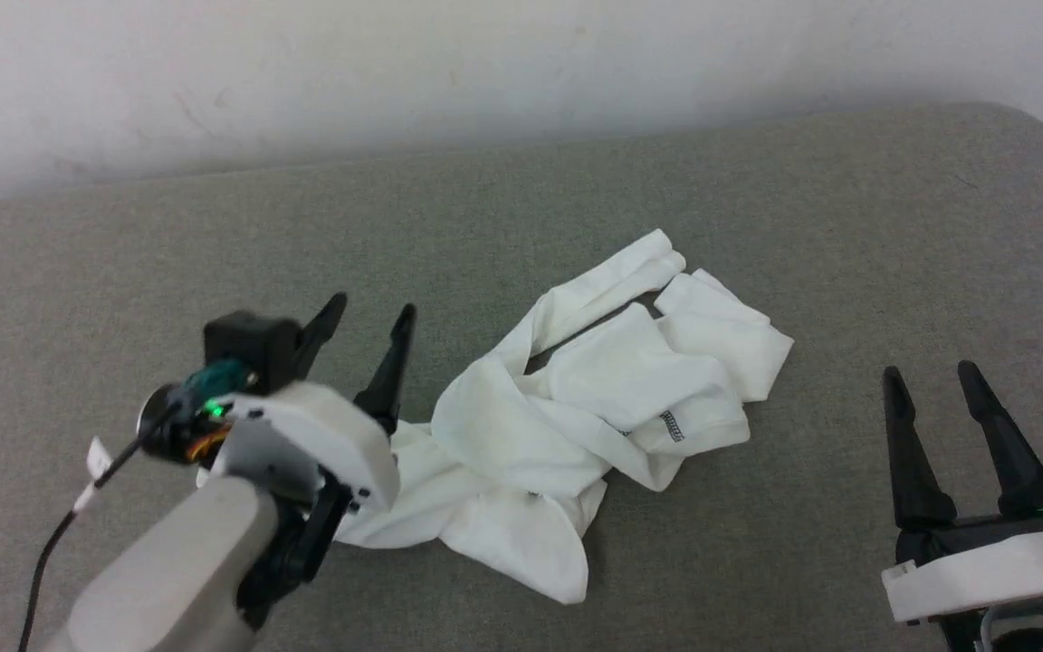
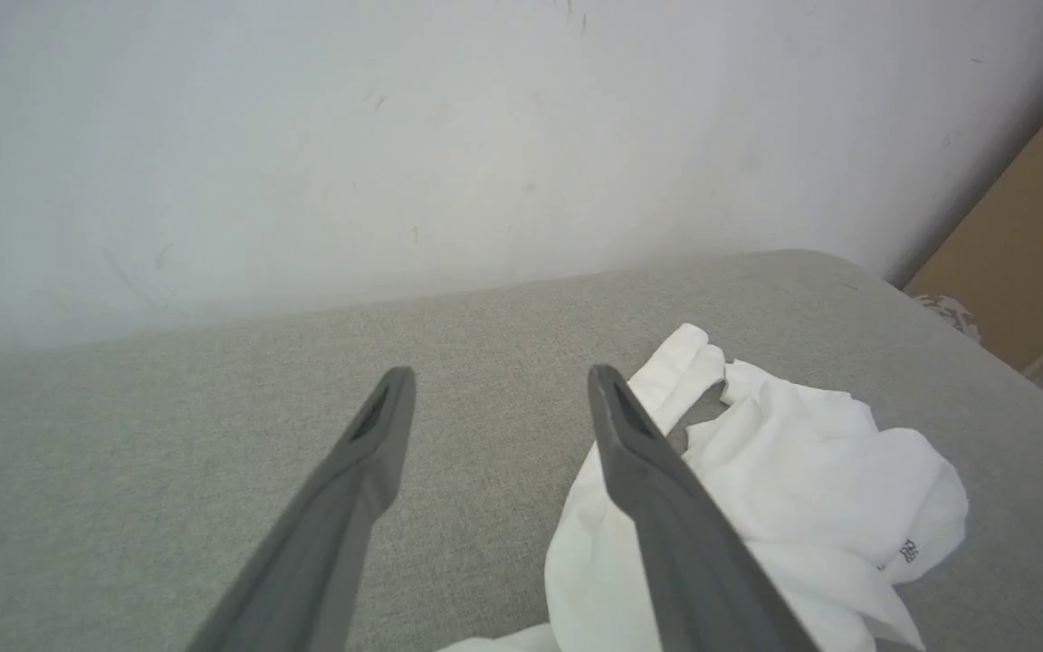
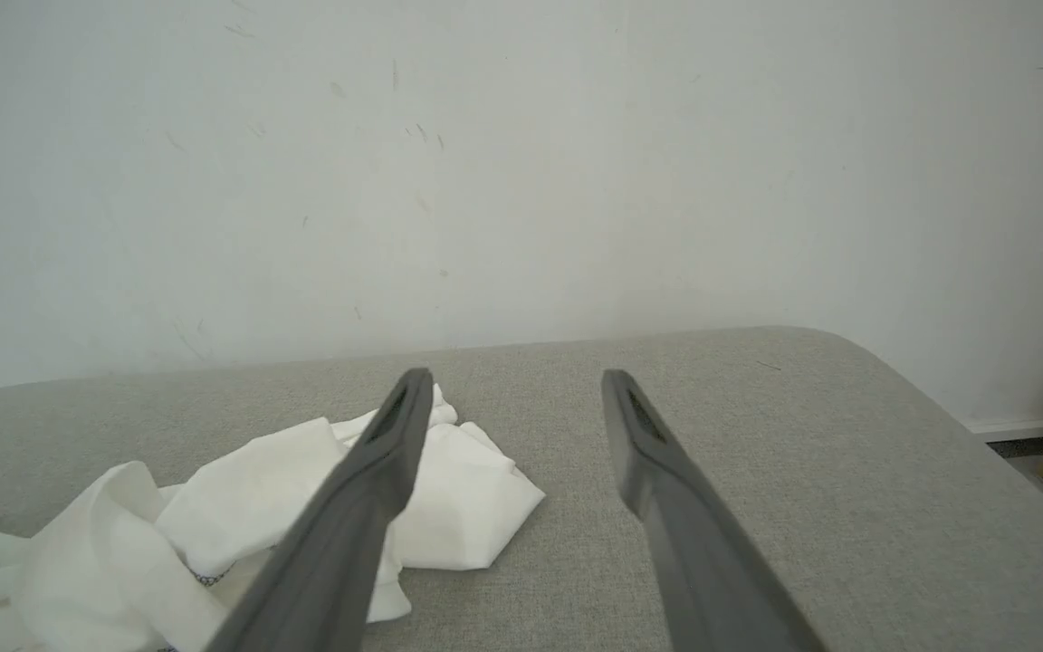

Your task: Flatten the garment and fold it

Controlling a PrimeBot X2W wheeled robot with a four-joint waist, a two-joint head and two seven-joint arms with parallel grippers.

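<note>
The garment (image 1: 594, 407) is a white thin top lying crumpled in a heap on the grey cushioned surface (image 1: 576, 208), with a small printed label showing near its right side. My left gripper (image 1: 372, 312) hovers open at the heap's left edge, nothing between its fingers. In the left wrist view the open left gripper (image 2: 502, 376) points over bare cushion, with the garment (image 2: 802, 489) to its right. My right gripper (image 1: 933, 371) stands open at the lower right, apart from the cloth. The right wrist view has the right gripper (image 3: 517, 380) open, the garment (image 3: 304, 489) to its left.
A pale wall (image 1: 485, 63) runs along the far edge of the cushion. The cushion's rounded far right corner (image 1: 1028, 127) drops off. A brown board (image 2: 1019, 244) leans beyond that corner. A black cable (image 1: 60, 534) trails from my left wrist.
</note>
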